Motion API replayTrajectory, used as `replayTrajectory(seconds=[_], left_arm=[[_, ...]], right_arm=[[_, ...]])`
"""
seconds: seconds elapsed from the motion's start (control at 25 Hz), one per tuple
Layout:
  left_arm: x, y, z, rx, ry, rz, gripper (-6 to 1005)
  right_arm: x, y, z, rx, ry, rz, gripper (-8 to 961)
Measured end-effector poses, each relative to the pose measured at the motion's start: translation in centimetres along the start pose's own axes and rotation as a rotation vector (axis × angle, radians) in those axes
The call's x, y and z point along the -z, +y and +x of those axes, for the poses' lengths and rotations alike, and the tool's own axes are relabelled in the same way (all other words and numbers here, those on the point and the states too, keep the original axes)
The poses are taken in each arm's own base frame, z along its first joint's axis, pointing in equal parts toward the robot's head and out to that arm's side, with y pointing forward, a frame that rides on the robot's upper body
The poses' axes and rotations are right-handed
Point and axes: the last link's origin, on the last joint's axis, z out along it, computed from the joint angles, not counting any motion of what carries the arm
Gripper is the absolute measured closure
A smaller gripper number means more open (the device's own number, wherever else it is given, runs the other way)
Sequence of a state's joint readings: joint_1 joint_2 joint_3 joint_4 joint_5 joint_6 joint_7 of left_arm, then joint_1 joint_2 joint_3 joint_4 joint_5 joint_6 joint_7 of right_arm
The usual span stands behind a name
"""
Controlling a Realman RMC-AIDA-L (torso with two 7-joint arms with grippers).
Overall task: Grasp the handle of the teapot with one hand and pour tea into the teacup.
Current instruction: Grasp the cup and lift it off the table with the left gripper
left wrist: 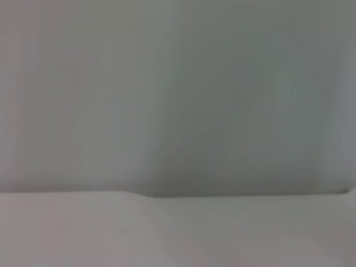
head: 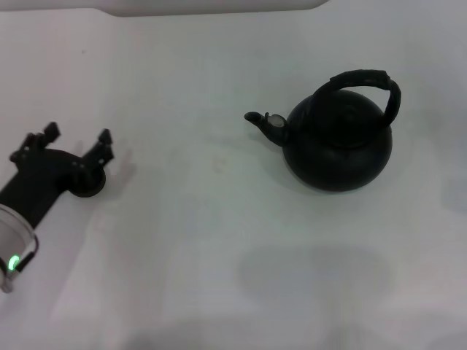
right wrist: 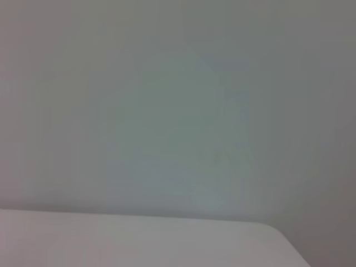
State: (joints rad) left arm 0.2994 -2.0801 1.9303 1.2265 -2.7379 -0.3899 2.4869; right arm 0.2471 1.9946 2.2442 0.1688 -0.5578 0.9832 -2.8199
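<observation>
Our left pincer, fingers spread, sits at the desk's left over the cup, well apart from the teapot far right; closing may knock the cup aside.

A white table fills the head view, with a faint grey shadow patch near its front edge. A pale strip runs along the far edge. Both wrist views show only a blank grey-white surface
</observation>
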Motion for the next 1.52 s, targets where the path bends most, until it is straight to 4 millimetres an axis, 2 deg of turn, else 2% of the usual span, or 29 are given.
replayTrajectory(seconds=[0.28,0.8,1.28,1.52], left_arm=[[0.1,1.6,-0.9,0.045,-0.04,-0.018,114],[2.2,1.0,-0.7,0.055,-0.089,0.083,115],[2.0,0.8,-1.7,0.051,-0.142,0.102,114],[1.2,0.5,-2.2,0.051,-0.158,0.095,115]], right_arm=[[-0.3,-0.1,-0.1,0.024,0.006,-0.002,469],[-0.4,-0.9,-0.2,0.047,0.019,0.007,470],[-0.5,-0.6,-0.2,0.051,0.018,-0.002,469],[-0.5,-0.4,-0.2,0.05,0.019,-0.005,469]])
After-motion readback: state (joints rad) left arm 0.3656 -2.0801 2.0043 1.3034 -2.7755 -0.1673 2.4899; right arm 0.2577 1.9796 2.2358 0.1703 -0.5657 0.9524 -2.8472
